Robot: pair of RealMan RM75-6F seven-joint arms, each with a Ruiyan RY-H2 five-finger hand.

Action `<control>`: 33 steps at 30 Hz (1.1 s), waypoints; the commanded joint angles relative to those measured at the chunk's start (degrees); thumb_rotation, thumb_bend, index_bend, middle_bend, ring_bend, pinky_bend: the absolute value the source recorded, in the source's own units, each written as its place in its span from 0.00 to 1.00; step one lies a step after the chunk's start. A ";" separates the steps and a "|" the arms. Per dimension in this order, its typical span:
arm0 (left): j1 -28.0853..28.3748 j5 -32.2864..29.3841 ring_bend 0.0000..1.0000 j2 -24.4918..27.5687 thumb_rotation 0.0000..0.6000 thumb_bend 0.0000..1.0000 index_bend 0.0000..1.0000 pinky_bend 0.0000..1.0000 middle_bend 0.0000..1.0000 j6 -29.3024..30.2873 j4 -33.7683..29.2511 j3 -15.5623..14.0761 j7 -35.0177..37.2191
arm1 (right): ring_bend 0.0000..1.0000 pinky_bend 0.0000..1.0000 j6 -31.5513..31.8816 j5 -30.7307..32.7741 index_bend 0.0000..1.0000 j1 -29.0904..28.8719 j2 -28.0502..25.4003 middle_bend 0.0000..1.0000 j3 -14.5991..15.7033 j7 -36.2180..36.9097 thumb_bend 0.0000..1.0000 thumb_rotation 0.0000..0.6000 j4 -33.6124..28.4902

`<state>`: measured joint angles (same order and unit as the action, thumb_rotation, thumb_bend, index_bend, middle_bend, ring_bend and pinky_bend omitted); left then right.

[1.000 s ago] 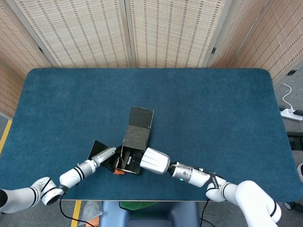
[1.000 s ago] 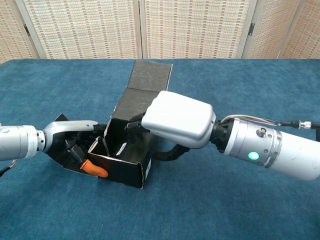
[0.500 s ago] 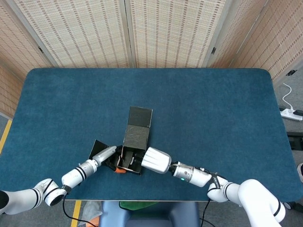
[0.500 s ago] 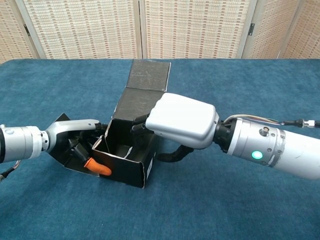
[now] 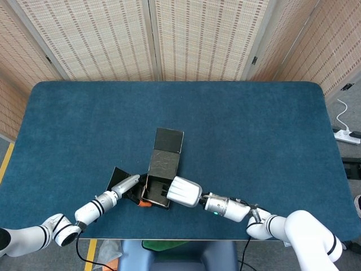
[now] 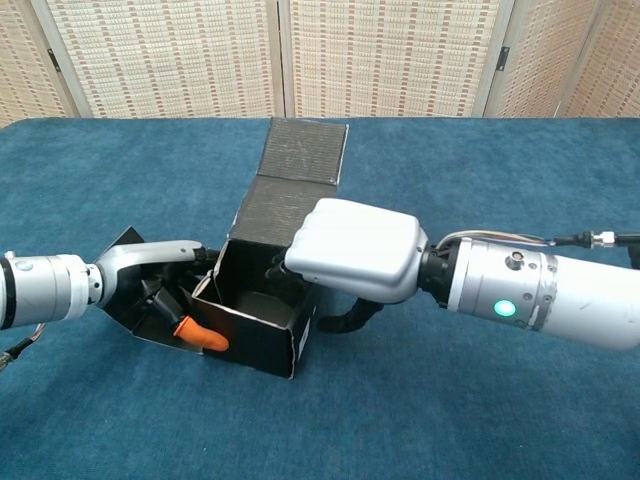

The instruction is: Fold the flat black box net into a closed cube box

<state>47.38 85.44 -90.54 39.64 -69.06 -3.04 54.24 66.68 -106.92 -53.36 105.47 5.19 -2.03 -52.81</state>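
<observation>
Since a second ago, only the right robot hand is shifting slightly, and the black box net [image 6: 262, 300] is looking squarer, its near wall standing more upright than before. It is sitting near the front edge of the blue desk, partly erected: several walls are forming an open-topped tray, while two joined panels [image 6: 295, 170] are rising behind it.

Left robot hand [image 6: 165, 285] is reaching in from the left, its fingers curling around the left wall and the loose side flap [image 5: 116, 176], with an orange-tipped finger [image 6: 200, 335] pressing against the outside of the near wall. Right robot hand [image 6: 355, 250] is covering the right wall from above; its fingers appear to be hooking over that wall, though the white shell is hiding most of the contact, so whether it is truly gripping cannot be told for sure.

Judging by its look, the material is thin, light card: stiff across each panel, bending easily only along the creases, and likely to spring open if let go. Holding it by wall edges near the corners seems the safest way. Inside, the tray is showing nothing but its own dark floor; nothing is lying in it.
</observation>
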 commanded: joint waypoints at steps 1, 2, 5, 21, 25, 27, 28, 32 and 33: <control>-0.01 0.05 0.55 0.00 1.00 0.20 0.33 0.74 0.36 -0.16 0.10 0.12 0.23 | 0.80 1.00 -0.69 0.10 0.81 -0.44 -0.40 0.79 -0.04 0.10 0.22 1.00 -0.55; -0.04 0.03 0.55 -0.01 1.00 0.20 0.33 0.74 0.36 -0.17 0.13 0.19 0.33 | 0.80 1.00 -1.04 0.19 0.85 -0.60 -0.53 0.86 -0.08 0.11 0.22 1.00 -0.77; -0.29 -0.22 0.55 -0.09 1.00 0.20 0.33 0.74 0.36 -0.10 0.34 0.44 0.36 | 0.82 1.00 -1.76 0.40 0.95 -1.04 -0.91 0.98 -0.33 -0.02 0.22 1.00 -1.33; -2.48 -5.45 0.17 0.19 1.00 0.20 0.16 0.44 0.20 0.71 -2.05 3.61 -7.62 | 0.67 1.00 0.57 1.39 0.01 0.00 -4.04 0.02 -1.14 0.65 0.04 1.00 -0.70; -2.98 -6.97 0.03 0.40 1.00 0.20 0.08 0.31 0.08 1.19 -3.72 4.55 -11.11 | 0.65 1.00 0.38 2.72 0.00 0.96 -4.87 0.00 -1.44 0.79 0.03 1.00 -1.72; -3.42 -7.78 0.00 0.44 1.00 0.20 0.04 0.26 0.03 1.88 -4.59 5.06 -13.21 | 0.65 1.00 0.97 3.59 0.00 2.03 -5.73 0.00 -1.61 0.82 0.03 1.00 -2.70; -3.62 -8.09 0.00 0.49 1.00 0.20 0.03 0.24 0.01 2.21 -4.99 5.26 -14.08 | 0.65 1.00 1.44 4.01 0.00 2.60 -6.15 0.00 -1.72 0.93 0.03 1.00 -3.23; -4.58 -9.59 0.00 1.02 1.00 0.20 0.00 0.20 0.00 3.50 -7.25 6.15 -17.35 | 0.65 1.00 2.39 7.96 0.00 6.18 -8.91 0.00 -2.45 3.01 0.03 1.00 -8.14; -4.84 -9.75 0.00 1.22 1.00 0.20 0.00 0.19 0.00 3.97 -7.87 6.31 -18.05 | 0.65 1.00 2.30 9.07 0.00 7.07 -9.75 0.00 -2.53 3.41 0.03 1.00 -9.76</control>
<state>43.13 76.33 -89.70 42.78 -75.90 2.77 37.31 68.60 -100.17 -48.31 97.49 3.08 0.13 -59.68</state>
